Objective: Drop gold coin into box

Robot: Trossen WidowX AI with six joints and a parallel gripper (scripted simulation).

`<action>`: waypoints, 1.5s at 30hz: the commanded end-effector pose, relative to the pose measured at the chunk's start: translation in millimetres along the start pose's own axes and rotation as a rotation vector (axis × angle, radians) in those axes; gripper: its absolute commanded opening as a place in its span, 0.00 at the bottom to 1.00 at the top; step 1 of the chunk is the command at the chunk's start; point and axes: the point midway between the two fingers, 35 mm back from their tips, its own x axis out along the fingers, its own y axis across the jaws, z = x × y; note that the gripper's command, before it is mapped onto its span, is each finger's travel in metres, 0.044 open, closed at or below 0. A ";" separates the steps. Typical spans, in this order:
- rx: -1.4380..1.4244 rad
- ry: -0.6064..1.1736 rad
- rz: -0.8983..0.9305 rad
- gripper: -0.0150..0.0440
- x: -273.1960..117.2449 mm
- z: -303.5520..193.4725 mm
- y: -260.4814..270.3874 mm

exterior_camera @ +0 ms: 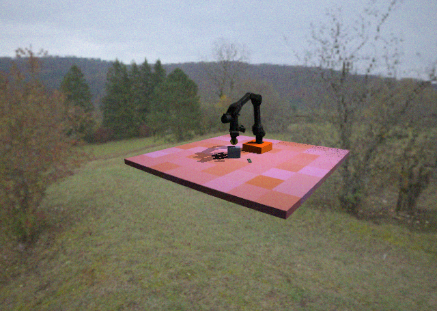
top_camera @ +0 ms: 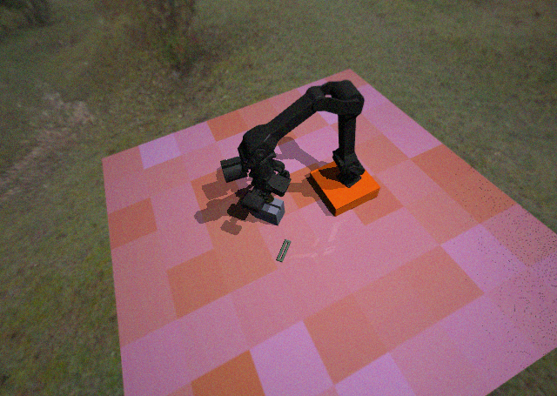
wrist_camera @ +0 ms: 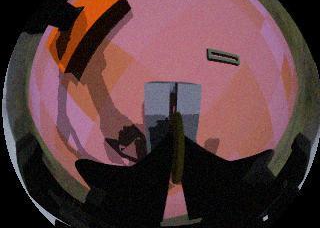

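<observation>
Claw [wrist_camera: 175,178] of mine pinching the gold coin [wrist_camera: 176,147] edge-on directly above the grey box [wrist_camera: 172,103]; green holder [wrist_camera: 223,56] lies beyond the box.

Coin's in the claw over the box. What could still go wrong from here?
1. Miss: the wrist view shows the gold coin edge-on, roughly in line with the slot in the grey box. The slot is narrow, so a slight twist could land the coin on the lid.
2. Height: the claw looks above the lid; released from there, the coin may tip or bounce off.
3. The dark-green holder is empty, so a dropped coin would lie flat.
</observation>
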 end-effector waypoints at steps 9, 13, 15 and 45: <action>0.000 -0.001 0.002 0.25 6.3 -0.5 -0.5; 0.000 -0.001 0.002 0.25 7.9 -0.1 -0.1; 0.000 -0.001 0.002 0.25 8.6 0.2 0.2; -0.001 -0.001 0.001 0.53 11.9 -0.2 -0.2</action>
